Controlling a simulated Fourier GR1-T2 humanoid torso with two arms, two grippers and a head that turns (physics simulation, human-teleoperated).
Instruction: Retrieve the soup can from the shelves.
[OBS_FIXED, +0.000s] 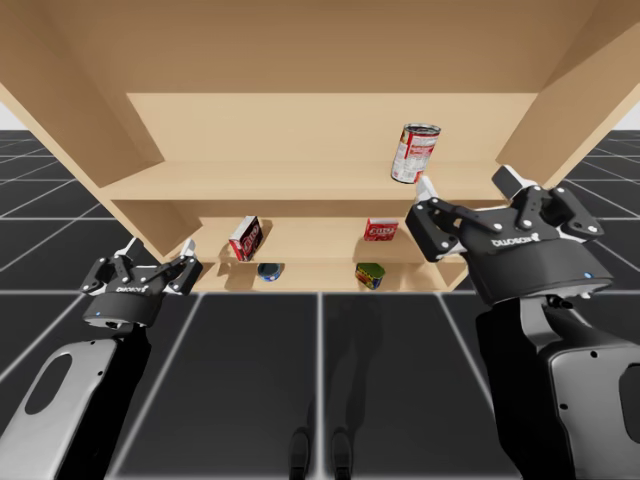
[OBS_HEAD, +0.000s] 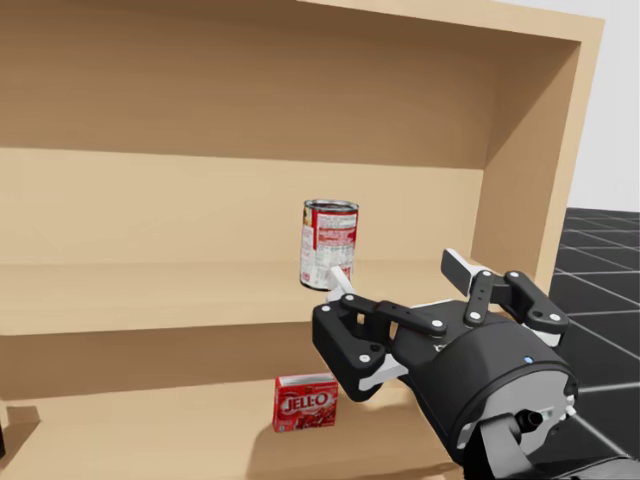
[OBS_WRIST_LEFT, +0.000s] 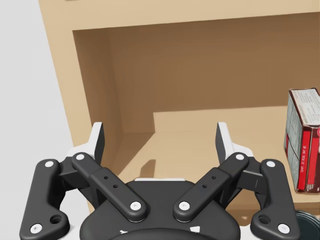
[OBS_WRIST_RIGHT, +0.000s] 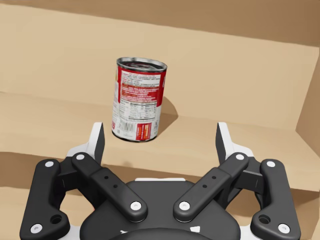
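A red and white soup can (OBS_FIXED: 415, 152) (OBS_HEAD: 328, 244) stands upright on the upper shelf board (OBS_FIXED: 280, 185), towards its right end. My right gripper (OBS_FIXED: 467, 186) (OBS_HEAD: 397, 275) hovers open just in front of that board's edge. In the right wrist view the soup can (OBS_WRIST_RIGHT: 138, 99) is ahead of the right gripper (OBS_WRIST_RIGHT: 160, 135), nearer its left finger and clear of both. My left gripper (OBS_FIXED: 158, 249) (OBS_WRIST_LEFT: 160, 135) is open and holds nothing, low at the shelves' left end, facing the lower compartment's left corner.
On the lower shelf a red box (OBS_FIXED: 381, 229) (OBS_HEAD: 306, 402) stands below the soup can, and a tilted red and white box (OBS_FIXED: 245, 238) (OBS_WRIST_LEFT: 304, 140) is further left. A blue can (OBS_FIXED: 268, 271) and a green can (OBS_FIXED: 370, 275) sit on the bottom level. Wooden side walls (OBS_FIXED: 570, 100) close both ends.
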